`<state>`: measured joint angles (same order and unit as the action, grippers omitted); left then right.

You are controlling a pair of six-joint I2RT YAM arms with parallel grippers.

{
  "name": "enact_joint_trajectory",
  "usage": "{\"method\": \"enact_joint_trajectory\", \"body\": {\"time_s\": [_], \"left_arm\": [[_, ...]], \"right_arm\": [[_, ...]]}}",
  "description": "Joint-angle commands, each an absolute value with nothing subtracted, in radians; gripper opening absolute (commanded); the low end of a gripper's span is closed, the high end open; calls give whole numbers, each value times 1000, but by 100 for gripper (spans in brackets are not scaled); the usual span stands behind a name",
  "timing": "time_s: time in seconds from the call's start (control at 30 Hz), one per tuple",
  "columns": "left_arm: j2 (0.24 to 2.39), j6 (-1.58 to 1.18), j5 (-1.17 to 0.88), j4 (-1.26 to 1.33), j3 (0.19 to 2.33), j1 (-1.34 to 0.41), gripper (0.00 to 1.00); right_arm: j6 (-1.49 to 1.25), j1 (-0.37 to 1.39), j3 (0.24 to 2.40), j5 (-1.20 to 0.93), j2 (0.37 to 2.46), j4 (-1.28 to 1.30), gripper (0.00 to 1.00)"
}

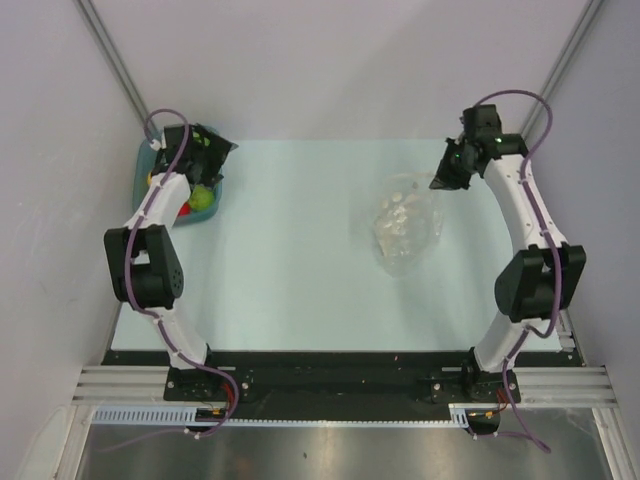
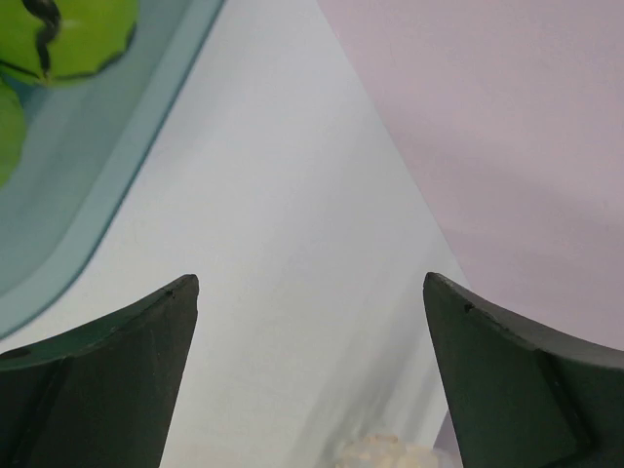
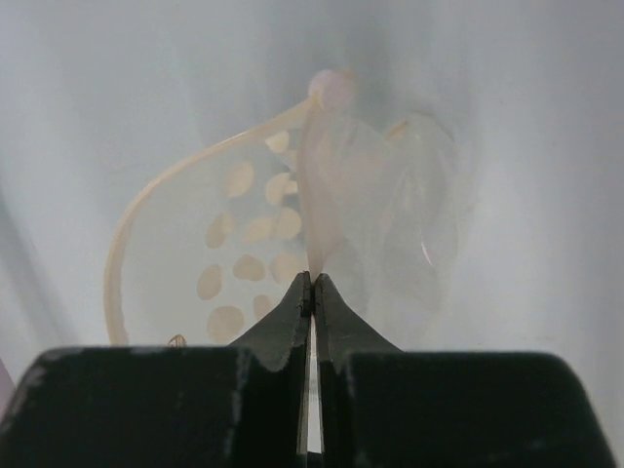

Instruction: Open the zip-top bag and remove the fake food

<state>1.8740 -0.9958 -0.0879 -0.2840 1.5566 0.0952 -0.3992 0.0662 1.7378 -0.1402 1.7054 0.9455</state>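
The clear zip-top bag (image 1: 405, 225) with white dots lies right of the table's middle, its mouth gaping; no food shows inside it. My right gripper (image 1: 447, 176) is at the bag's far right edge. In the right wrist view the gripper (image 3: 313, 280) is shut on a fold of the bag's film (image 3: 327, 195), and the dotted wall (image 3: 244, 239) lies beyond. My left gripper (image 1: 216, 160) hangs open and empty over the teal tray (image 1: 143, 168) at the far left. Green fake food (image 1: 202, 198) and a red piece (image 1: 185, 210) lie in the tray. The left wrist view shows a rounded green piece with dark stripes there.
The tray's rim (image 2: 117, 185) runs along the left of the left wrist view, beside the pale table. Grey walls close in the table on the left, right and back. The arm bases stand at the near edge.
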Motion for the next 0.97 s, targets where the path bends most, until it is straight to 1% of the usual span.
{"method": "enact_joint_trajectory", "body": {"time_s": [0.0,0.03,0.07,0.1,0.13,0.17,0.2,0.27,0.3,0.33,0.37,0.43,0.47,0.5,0.53,0.57,0.6,0.63,0.67,0.7,0.73,0.77,0.8,0.83,0.87,0.9,0.93], "left_arm": [[1767,-1025,-186,-207,1502,98,100],[1752,-1016,-184,-206,1514,97,100],[1744,-996,-181,-216,1525,95,100],[1735,-983,-172,-222,1532,88,100],[1724,-973,-164,-229,1543,83,99],[1698,-953,-158,-244,1549,75,100],[1684,-943,-150,-248,1549,55,99],[1629,-910,-132,-249,1539,25,100],[1611,-896,-124,-253,1534,-23,100],[1595,-865,-115,-259,1534,-46,100],[1585,-847,-112,-287,1540,-70,100],[1557,-798,-107,-334,1561,-161,100],[1549,-782,-110,-372,1565,-196,100],[1530,-773,-112,-396,1566,-272,100],[1514,-772,-115,-434,1559,-313,100],[1499,-775,-127,-443,1545,-355,100],[1450,-778,-133,-440,1498,-447,100],[1422,-775,-130,-414,1468,-498,100],[1393,-772,-105,-401,1433,-552,100],[1358,-773,-78,-394,1360,-663,100],[1292,-790,-54,-355,1317,-717,100],[1252,-804,-4,-332,1271,-823,100],[1217,-822,-2,-301,1176,-869,100],[1144,-868,30,-222,1125,-911,100],[1108,-891,19,-166,1073,-973,100],[1074,-909,9,-99,974,-998,100],[993,-958,-26,43,927,-1018,100]], "right_arm": [[-371,156,1914,-182,1847,1020,8],[-374,196,1983,-198,1876,1026,12],[-376,215,2027,-205,1935,1040,25],[-382,236,2069,-230,1962,1048,31],[-397,251,2113,-241,1988,1060,39],[-400,277,2214,-256,2017,1092,55],[-403,284,2262,-256,2058,1118,61],[-400,297,2356,-232,2071,1178,77],[-391,302,2347,-203,2042,1183,84],[-379,310,2329,-180,2017,1189,86],[-365,316,2260,-161,1990,1198,92],[-350,342,2170,-112,1878,1203,100],[-338,356,2045,-88,1824,1187,100],[-336,389,1983,-56,1775,1174,100],[-340,402,1914,-48,1672,1163,100],[-365,417,1855,-38,1620,1155,100],[-377,439,1718,-61,1570,1143,100],[-396,452,1645,-69,1448,1123,100],[-408,460,1572,-80,1387,1065,100],[-440,463,1431,-121,1318,1037,100],[-458,471,1384,-130,1260,1020,100],[-472,475,1335,-136,1150,996,100],[-494,485,1292,-153,1094,974,100],[-509,500,1219,-156,1045,956,100],[-518,508,1197,-179,938,913,100],[-522,517,1183,-207,892,890,100],[-540,523,1169,-237,837,858,100]]}}
